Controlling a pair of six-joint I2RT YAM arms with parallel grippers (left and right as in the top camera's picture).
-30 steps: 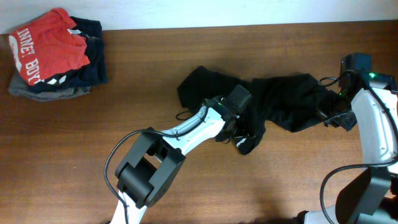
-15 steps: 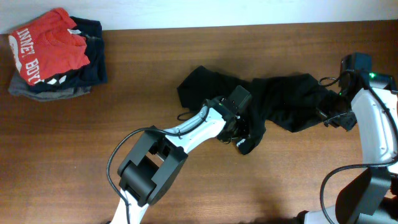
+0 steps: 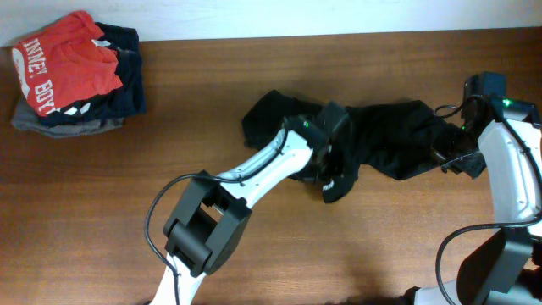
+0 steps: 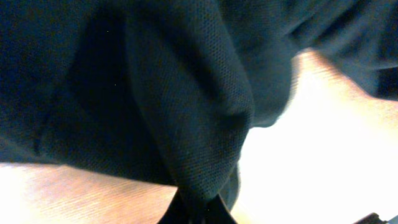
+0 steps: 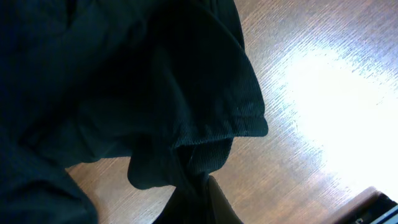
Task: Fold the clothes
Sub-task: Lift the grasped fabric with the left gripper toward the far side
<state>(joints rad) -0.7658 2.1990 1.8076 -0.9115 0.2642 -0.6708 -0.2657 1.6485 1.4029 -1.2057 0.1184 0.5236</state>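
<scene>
The clothes (image 3: pixel 381 140), a crumpled black top, lie across the middle right of the wooden table (image 3: pixel 212 110). My left gripper (image 3: pixel 326 152) is shut on a fold of the black fabric (image 4: pixel 199 155) near the garment's middle, and the cloth hangs from the pinch. A small white logo mark (image 3: pixel 329 180) shows on the lower flap. At the garment's right end, my right gripper (image 3: pixel 447 155) is shut on a bunched hem (image 5: pixel 205 155) of the same top. Both sets of fingertips are mostly hidden by cloth.
A pile of folded garments sits at the far left back corner, a red shirt with white letters (image 3: pixel 63 63) on top of navy (image 3: pixel 127 72) and grey (image 3: pixel 59 125) pieces. Bare wood (image 5: pixel 323 106) lies to the right of the held hem.
My left gripper has closed on the black fabric and moved up and back, lifting the fold. The right arm has not moved.
</scene>
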